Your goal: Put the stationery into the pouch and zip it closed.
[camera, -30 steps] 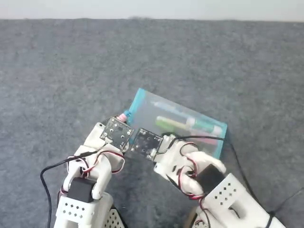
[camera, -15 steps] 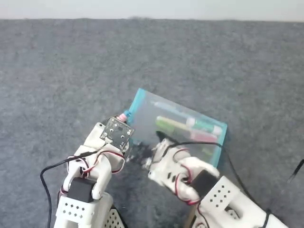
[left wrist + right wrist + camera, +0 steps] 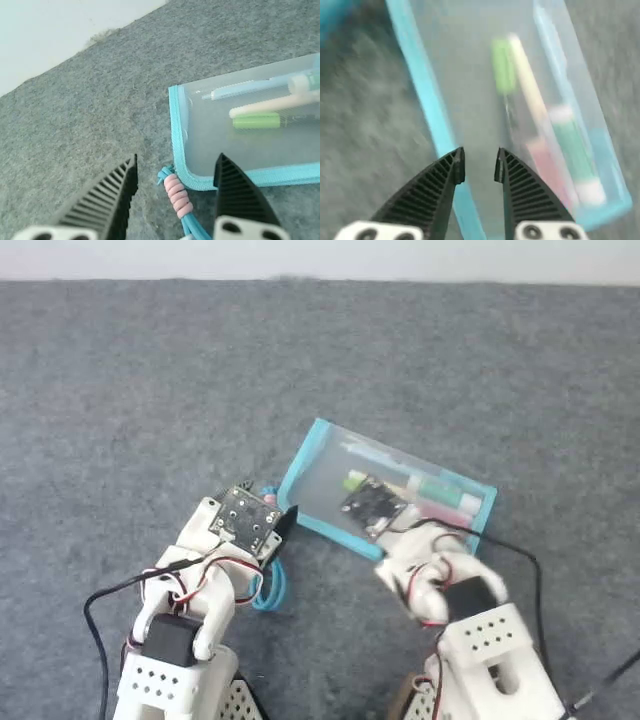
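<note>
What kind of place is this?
Probably a small robotics test bench rather than a home or office. The left arm and right arm, white with bare wiring, sit at a table covered in grey felt, a plain wall behind, over a clear pouch.

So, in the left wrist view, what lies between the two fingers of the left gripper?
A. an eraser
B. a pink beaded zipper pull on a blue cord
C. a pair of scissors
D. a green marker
B: the pink beaded zipper pull lies between the spread fingers of the left gripper, at the corner of the pouch. The green marker is inside the pouch.
</note>
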### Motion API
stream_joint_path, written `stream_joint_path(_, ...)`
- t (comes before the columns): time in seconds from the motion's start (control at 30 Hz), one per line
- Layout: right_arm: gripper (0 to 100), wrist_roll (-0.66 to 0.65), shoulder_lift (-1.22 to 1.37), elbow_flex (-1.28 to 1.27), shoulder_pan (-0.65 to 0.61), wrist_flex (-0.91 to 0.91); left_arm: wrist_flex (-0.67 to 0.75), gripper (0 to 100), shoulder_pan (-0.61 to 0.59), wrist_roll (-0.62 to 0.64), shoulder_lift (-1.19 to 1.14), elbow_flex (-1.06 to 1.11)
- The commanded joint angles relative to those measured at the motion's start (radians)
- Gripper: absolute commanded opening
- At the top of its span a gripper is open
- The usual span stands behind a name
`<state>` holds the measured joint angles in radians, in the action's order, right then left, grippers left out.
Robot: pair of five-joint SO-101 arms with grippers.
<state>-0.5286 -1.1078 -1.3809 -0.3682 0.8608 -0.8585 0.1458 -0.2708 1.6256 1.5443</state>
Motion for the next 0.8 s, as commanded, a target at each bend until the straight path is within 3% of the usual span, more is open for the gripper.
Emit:
stream_joint_path(0.0, 11.1, -0.097, -0.004, 0.075, 0.15, 0.133, 0.034, 24, -0.002, 0.018, 0.015, -0.024)
stream_joint_path(0.13, 11.0, -0.21, -0.004, 0.086, 0.09, 0.325, 0.035, 24, -0.002, 0.015, 0.015, -0.024)
stream_joint_path(0.33, 5.7, -0.224, 0.007, 0.08, 0.022, 0.309, 0.037, 24, -0.034, 0.015, 0.015, -0.024)
stream_joint_path(0.57, 4.5, -0.272, 0.022, 0.075, 0.127, 0.278, 0.066, 24, -0.072, 0.021, 0.015, -0.022)
stream_joint_path(0.77, 4.5, -0.296, 0.236, 0.091, 0.193, 0.159, 0.066, 24, -0.072, 0.021, 0.015, -0.022)
